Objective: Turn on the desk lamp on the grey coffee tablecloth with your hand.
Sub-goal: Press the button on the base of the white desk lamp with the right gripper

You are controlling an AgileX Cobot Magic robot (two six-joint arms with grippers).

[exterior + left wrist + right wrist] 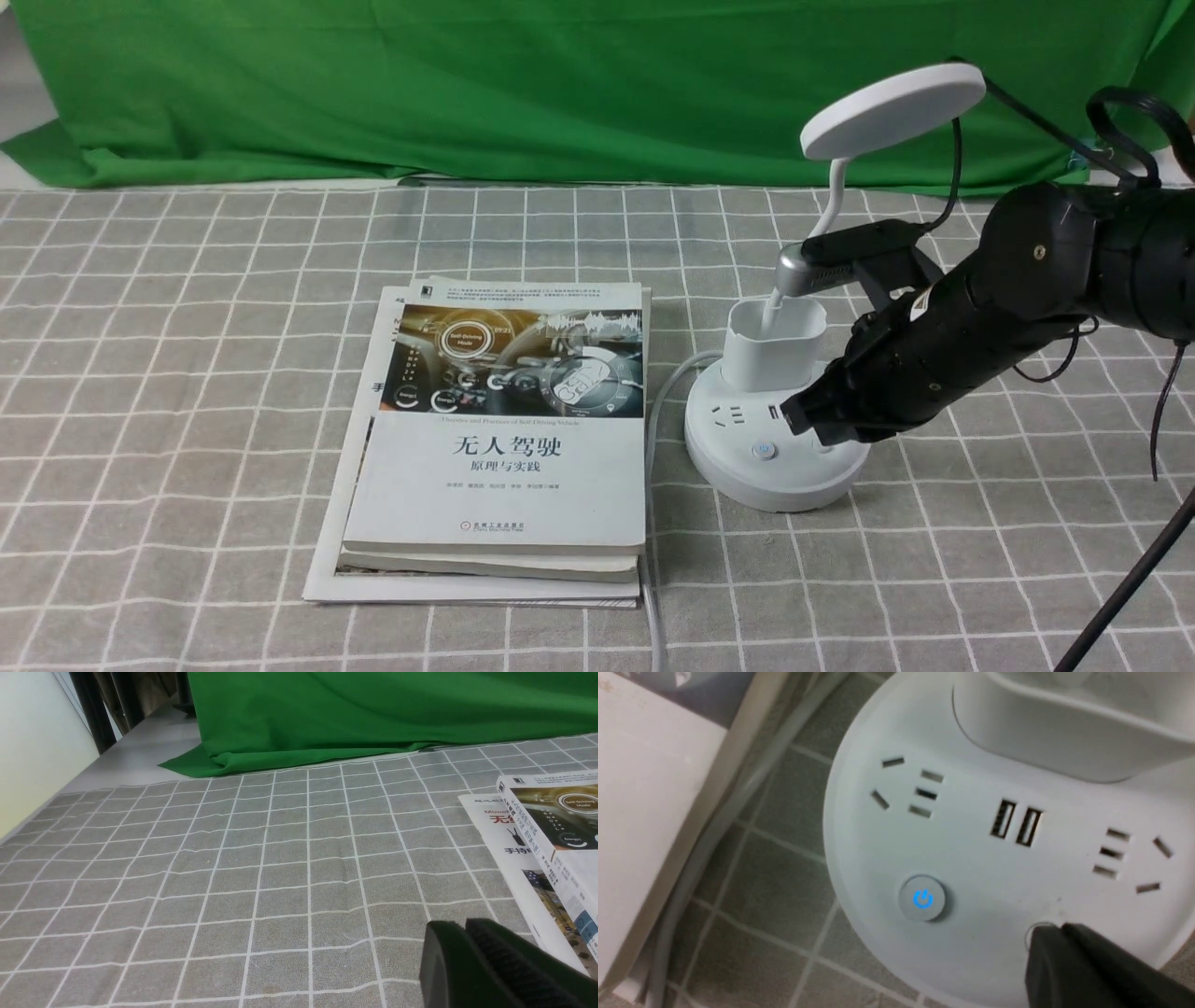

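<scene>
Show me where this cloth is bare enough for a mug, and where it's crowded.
Widest bare patch: tablecloth left of the book stack. Also free: the strip between green backdrop and books, and the near cloth in front of the desk lamp. Crowded: the books-to-lamp gap, where the cord runs, and the lamp's base under the right gripper.

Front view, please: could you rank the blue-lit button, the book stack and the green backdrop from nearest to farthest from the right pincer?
1. Blue-lit button: on the lamp base, just left of the right pincer.
2. Book stack: farther left.
3. Green backdrop: far behind.
</scene>
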